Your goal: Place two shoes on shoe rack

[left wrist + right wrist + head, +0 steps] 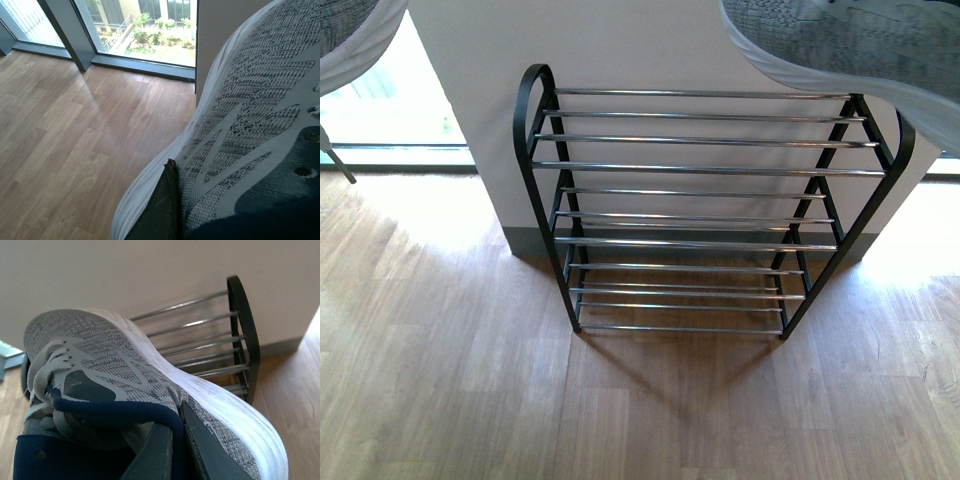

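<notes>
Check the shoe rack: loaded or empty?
Empty. Front view shows every tier of the shoe rack bare, rods only; left sneaker and right sneaker are aloft, off the rods.

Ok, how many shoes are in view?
2. The left shoe is held up left of the rack, the right shoe right of it; others may be out of view.

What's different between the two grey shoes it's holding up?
In the front view the left sneaker only peeks in at a corner, while the right sneaker spreads wider across the top. The right sneaker overlaps the shoe rack's end; the left sneaker is clear of it. Both are grey knit with white soles.
</notes>
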`<state>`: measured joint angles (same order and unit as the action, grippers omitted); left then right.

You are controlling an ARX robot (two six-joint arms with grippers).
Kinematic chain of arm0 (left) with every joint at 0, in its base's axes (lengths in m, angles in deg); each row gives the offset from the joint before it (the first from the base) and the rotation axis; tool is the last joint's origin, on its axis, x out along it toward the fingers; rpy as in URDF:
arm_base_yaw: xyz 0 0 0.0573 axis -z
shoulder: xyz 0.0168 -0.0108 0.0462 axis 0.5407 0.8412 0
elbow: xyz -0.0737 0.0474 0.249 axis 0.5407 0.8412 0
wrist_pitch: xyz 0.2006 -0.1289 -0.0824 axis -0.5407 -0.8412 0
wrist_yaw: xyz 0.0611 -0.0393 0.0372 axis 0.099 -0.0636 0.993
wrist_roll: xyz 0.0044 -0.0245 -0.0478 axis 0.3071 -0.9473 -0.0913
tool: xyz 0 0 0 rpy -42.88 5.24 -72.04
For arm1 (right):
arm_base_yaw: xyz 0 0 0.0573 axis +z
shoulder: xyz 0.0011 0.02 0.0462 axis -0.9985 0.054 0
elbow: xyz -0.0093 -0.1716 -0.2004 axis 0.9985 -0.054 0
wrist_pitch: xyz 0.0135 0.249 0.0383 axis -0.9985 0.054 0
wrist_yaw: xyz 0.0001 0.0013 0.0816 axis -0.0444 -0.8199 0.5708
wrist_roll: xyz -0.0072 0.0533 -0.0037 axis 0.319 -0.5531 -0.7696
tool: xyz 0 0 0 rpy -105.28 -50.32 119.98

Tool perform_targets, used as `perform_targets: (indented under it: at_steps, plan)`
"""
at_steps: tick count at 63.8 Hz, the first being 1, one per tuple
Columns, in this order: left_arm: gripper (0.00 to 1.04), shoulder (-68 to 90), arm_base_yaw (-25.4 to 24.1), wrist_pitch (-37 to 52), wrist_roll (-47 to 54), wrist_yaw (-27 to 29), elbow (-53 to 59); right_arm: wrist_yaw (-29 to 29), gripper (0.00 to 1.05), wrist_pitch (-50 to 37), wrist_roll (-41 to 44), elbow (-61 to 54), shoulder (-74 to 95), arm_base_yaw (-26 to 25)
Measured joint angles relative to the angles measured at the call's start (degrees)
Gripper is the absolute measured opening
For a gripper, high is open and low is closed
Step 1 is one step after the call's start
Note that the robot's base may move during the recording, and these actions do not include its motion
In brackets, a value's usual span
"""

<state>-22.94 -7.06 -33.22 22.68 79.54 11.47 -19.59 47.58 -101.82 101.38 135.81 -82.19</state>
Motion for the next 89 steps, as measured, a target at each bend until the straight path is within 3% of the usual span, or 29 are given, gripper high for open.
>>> perform_targets:
  at_steps: [7, 15, 39, 57, 76, 89]
  plan:
    - [0.02, 0.00, 0.00, 0.00, 0.00, 0.02, 0.00, -10.99, 0.01, 4.15, -9.09, 9.70, 12.83, 4.02]
    - [0.02, 0.00, 0.00, 0.00, 0.00, 0.02, 0.00, -17.46, 0.01, 7.45, -14.97, 16.85, 21.18, 5.57]
    - [0.02, 0.00, 0.00, 0.00, 0.00, 0.02, 0.00, -25.40, 0.01, 19.89, -27.63, 40.17, 39.89, 4.24]
    - [0.02, 0.00, 0.00, 0.00, 0.00, 0.02, 0.00, -27.04, 0.01, 20.59, -30.45, 46.36, 43.30, 1.49]
    - [0.02, 0.00, 0.00, 0.00, 0.00, 0.04, 0.00, -23.04, 0.02, 20.46, -30.51, 48.46, 44.81, 1.16]
    - [0.02, 0.00, 0.00, 0.00, 0.00, 0.02, 0.00, -22.69, 0.33, 18.95, -30.53, 48.06, 45.00, 1.18]
